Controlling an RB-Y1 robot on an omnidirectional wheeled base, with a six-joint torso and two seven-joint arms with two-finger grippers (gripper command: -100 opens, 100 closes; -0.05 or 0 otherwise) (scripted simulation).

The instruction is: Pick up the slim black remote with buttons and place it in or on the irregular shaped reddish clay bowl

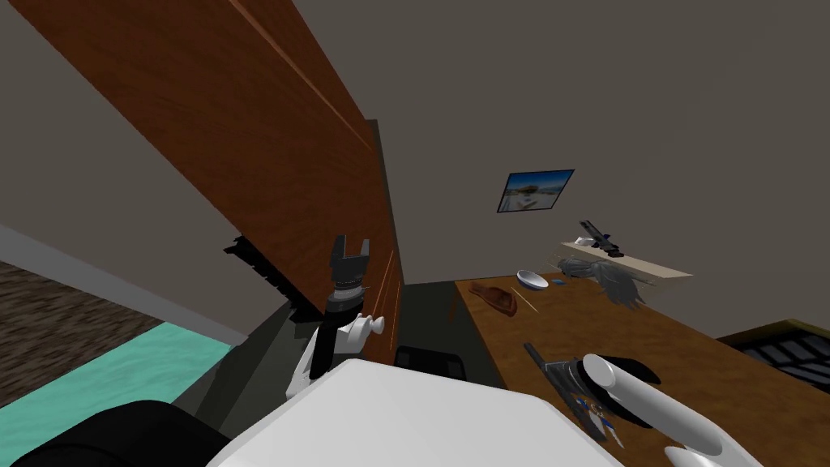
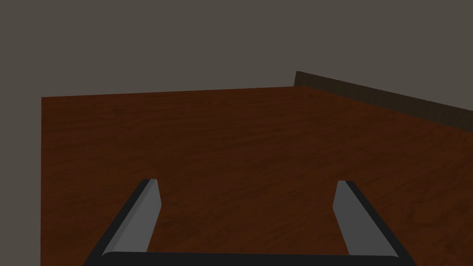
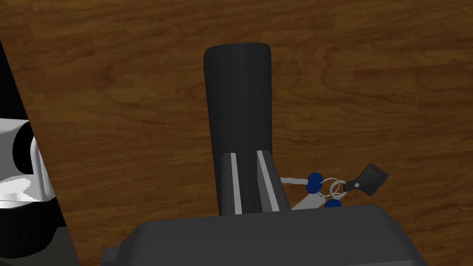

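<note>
The slim black remote lies lengthwise over the brown wooden table, and its near end sits between the two fingers of my right gripper, which is shut on it. In the head view the remote pokes out ahead of my right forearm near the table's front. The irregular reddish bowl rests farther back, by the table's left edge. My left gripper is raised and open, with nothing between its fingers, facing a red-brown wooden panel.
A bunch of keys with blue caps lies right beside the held remote. A small white bowl and a grey fluffy object sit behind the reddish bowl. A pale shelf carries a dark object. A tall wooden panel stands at my left.
</note>
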